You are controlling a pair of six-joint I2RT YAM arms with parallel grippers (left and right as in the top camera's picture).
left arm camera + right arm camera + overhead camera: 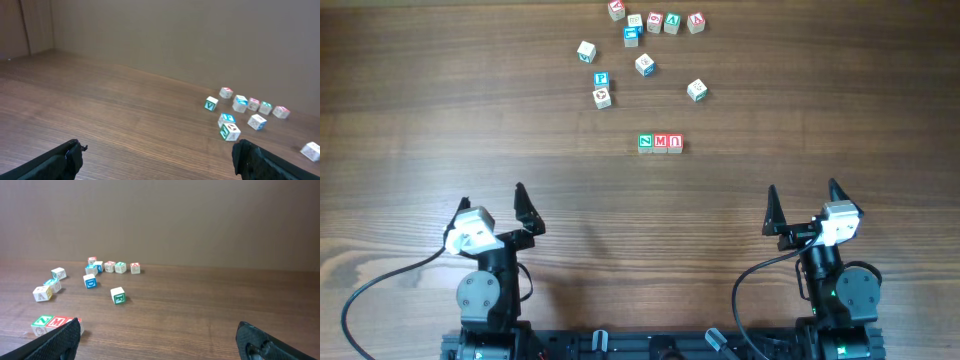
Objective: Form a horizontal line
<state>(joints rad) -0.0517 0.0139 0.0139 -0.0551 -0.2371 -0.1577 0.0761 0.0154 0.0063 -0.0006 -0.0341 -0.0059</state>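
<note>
Three abreast and touching, sitting in a straight left-to-right row on the wooden table (420,120), near its middle: green "N" cube (646,143) at the left, red "M" cube (661,143) in the middle, red arch-letter cube (675,143) at the right, letters facing up toward the overhead camera. Lying well apart from the loose cubes (644,65) scattering across the far side, among them the blue "P" cube (601,79) and a rough row of five farthest back. Showing up again at the lower left of the right wrist view, N and M faces plain, the third cube partly hiding behind a dark finger (60,340). Hanging near the front of the table, well short of the row and touching none of it: left gripper (492,197) toward the left, right gripper (803,188) toward the right. Spreading both pairs of jaws wide and gripping nothing, the dark fingers standing far apart at the lower corners of each wrist view.
</note>
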